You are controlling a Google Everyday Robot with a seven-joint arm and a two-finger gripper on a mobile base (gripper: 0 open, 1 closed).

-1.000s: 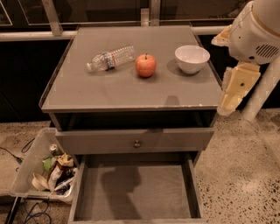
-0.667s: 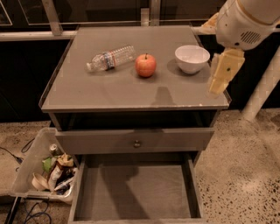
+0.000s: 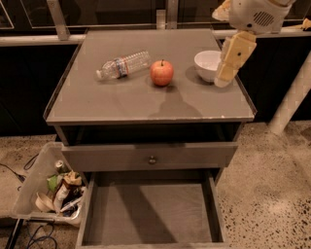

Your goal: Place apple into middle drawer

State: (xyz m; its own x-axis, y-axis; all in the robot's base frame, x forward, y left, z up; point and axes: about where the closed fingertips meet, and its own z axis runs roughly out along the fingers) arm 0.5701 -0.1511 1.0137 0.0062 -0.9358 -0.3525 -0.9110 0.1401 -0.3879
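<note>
**Item 1. Gripper** (image 3: 223, 77). Upper right of the frame, hanging from the white arm housing (image 3: 255, 14) at the top edge. Cream-coloured, tilted, tip high over the right part of the cabinet top, just right of the white bowl and overlapping its rim in this view. It is open. The apple is not in its hold.

**Item 2. Apple** (image 3: 162, 73). Red-orange, short dark stem upward. Stands upright on the cabinet top, centre of the upper half of the frame, between the bottle and the bowl and touching neither. It is well apart from the gripper, and it is not in the drawer.

**Item 3. Middle drawer** (image 3: 150, 214). Bottom centre of the frame. Pulled out, wide and shallow, grey floor bare, low thin side walls.

**Item 4. Drawer front** (image 3: 194, 154). Grey, with a small round knob (image 3: 152, 159), directly above the open tray, centre of the frame.

**Item 5. Cabinet top** (image 3: 121, 104). Flat grey surface filling the upper middle.

**Item 6. Water bottle** (image 3: 123, 64). Clear plastic, lying on its side, left of the apple.

**Item 7. White bowl** (image 3: 206, 63). Upright, right of the apple.

**Item 8. Bin** (image 3: 30, 182). Lower left, on the speckled floor (image 3: 272, 185), beside the drawer (contents: mixed rubbish, not itemised).
</note>
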